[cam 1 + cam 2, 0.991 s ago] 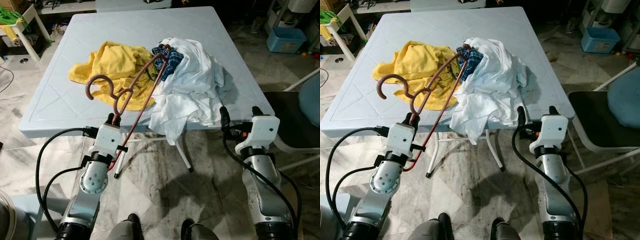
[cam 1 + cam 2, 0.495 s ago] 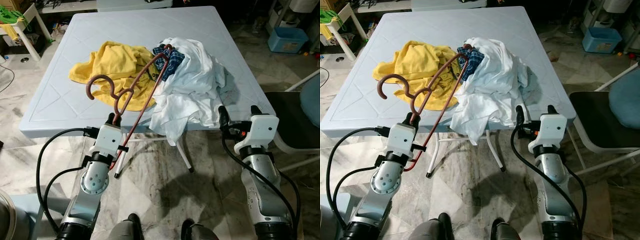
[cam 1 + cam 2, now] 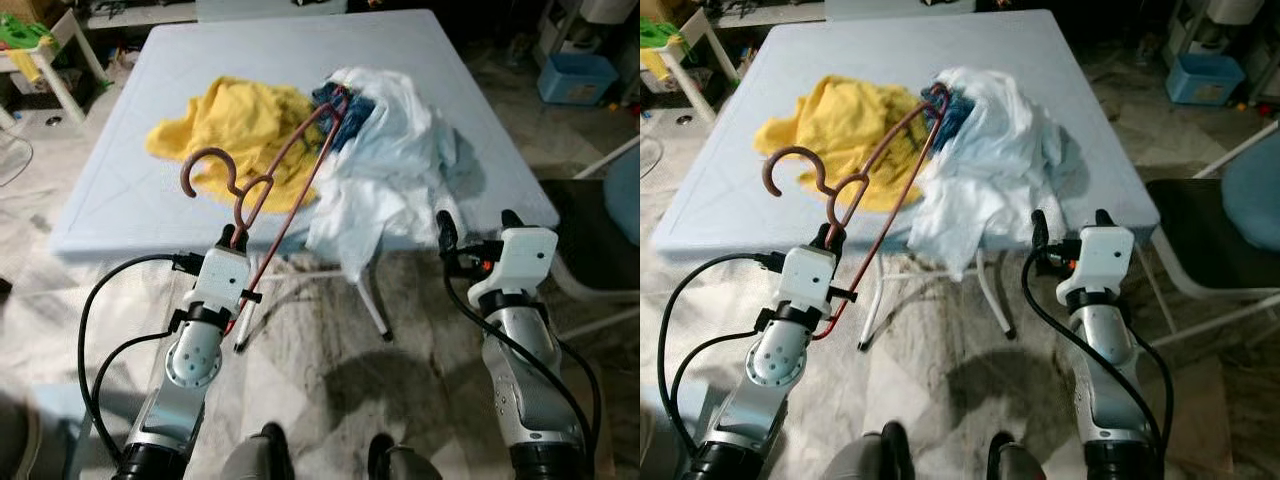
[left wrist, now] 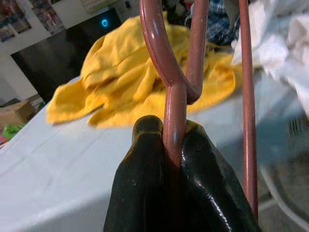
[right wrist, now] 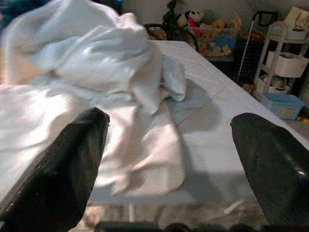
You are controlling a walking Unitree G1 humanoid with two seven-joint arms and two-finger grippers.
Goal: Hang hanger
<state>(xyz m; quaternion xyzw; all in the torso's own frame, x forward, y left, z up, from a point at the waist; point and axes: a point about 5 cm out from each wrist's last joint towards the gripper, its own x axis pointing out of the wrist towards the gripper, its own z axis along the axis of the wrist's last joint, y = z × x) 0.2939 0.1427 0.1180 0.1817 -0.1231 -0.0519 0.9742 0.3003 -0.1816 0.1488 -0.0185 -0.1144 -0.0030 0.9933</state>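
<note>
A dark red hanger (image 3: 285, 165) rises over the near edge of the pale blue table (image 3: 130, 190), its hook curling to the left. My left gripper (image 3: 229, 238) is shut on the hanger's neck, and the black fingers (image 4: 145, 183) pinch the red rod (image 4: 175, 121). The hanger's far end is in the air above a pile of clothes. My right gripper (image 3: 476, 222) stands open just short of the table's near right corner, facing the white cloth (image 5: 96, 96) with nothing between its fingers.
A yellow garment (image 3: 235, 120), a white garment (image 3: 390, 165) and a blue plaid one (image 3: 340, 100) lie heaped on the table. A chair with a blue backrest (image 3: 1240, 215) stands at the right, a blue bin (image 3: 572, 78) behind it. Marble floor lies below.
The whole picture has shifted and blurred, so the camera has moved. The left gripper still holds the hanger the same way and the right gripper has stayed open.
</note>
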